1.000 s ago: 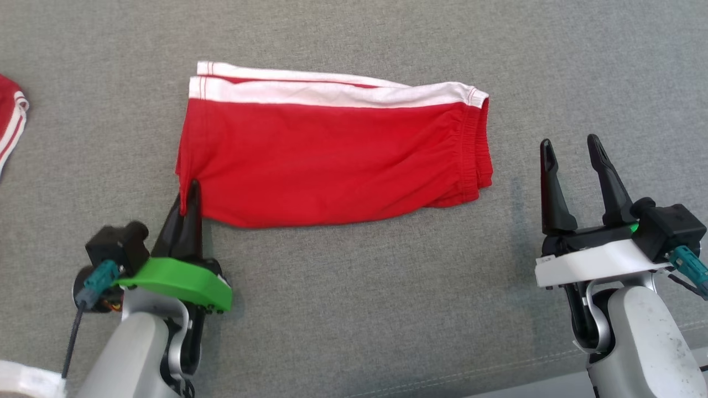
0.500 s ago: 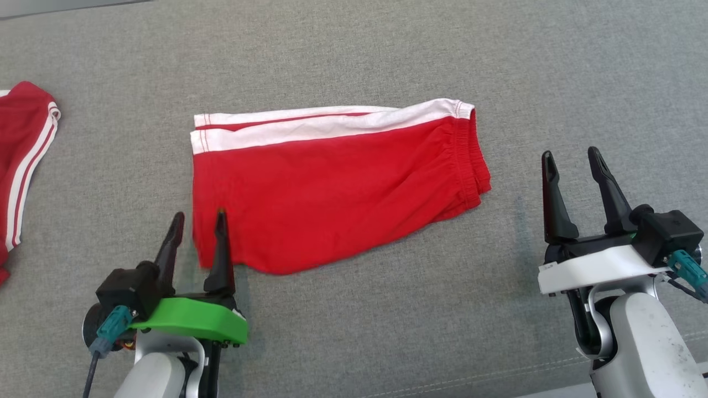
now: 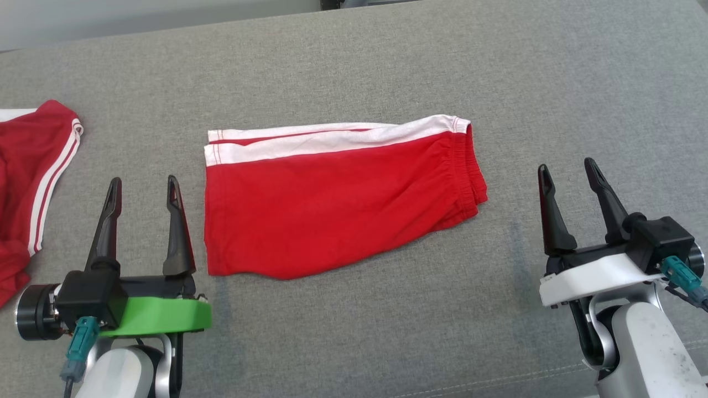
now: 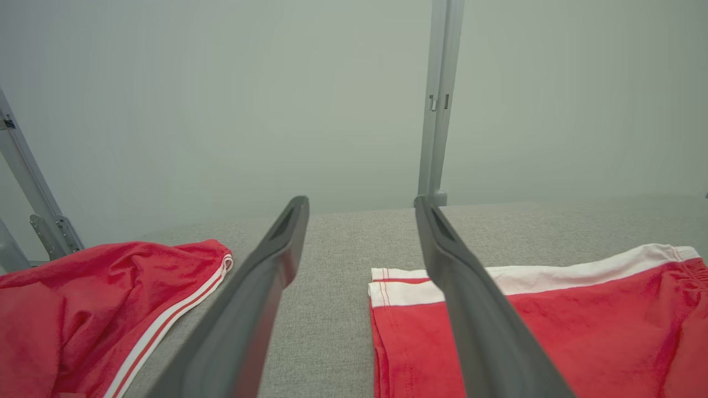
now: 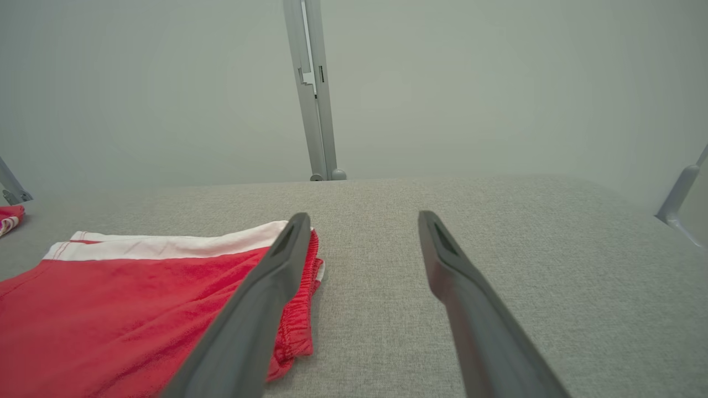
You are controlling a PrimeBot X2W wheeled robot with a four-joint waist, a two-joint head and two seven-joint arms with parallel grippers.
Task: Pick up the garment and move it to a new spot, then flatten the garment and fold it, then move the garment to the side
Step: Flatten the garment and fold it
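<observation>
Grey fabric-covered counter (image 3: pixel 387 331), pale wall behind.

Garment (image 3: pixel 337 199): red shorts with a white side band, folded in half and lying flat mid-counter. The waistband end points to the robot's right, the hem end to its left.

Left gripper (image 3: pixel 144 179): just beside the garment's hem end, on its left. Jaws wide apart, with bare counter between them. A narrow strip of counter shows between the nearer finger and the cloth.

Right gripper (image 3: pixel 566 164): right of the garment's waistband, apart from it. Jaws wide apart over bare counter.

Second red garment (image 3: pixel 33 182): white stripes, crumpled, well left of the folded garment.

Grey metal post (image 4: pixel 440 99): beyond the garment, at the counter's far edge.
</observation>
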